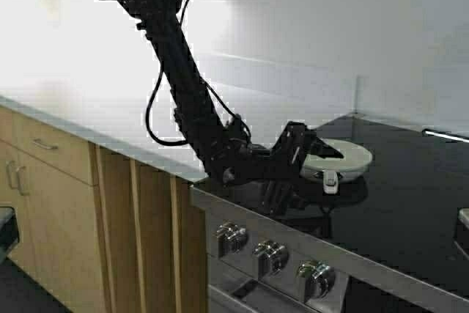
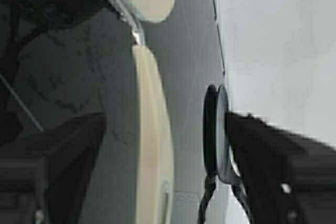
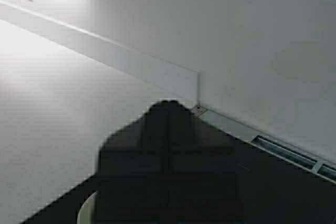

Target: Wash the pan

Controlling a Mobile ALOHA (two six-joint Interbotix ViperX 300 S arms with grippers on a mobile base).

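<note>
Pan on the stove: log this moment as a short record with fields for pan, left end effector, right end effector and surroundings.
pan: cream-white pan sits on the black glass cooktop, handle toward the front edge
left end effector: left end effector at the pan's handle, fingers apart, one on each side of the handle
right end effector: right end effector shut, off to the right of the pan; out of the high view
surroundings: white countertop to the left, stove knobs below
</note>
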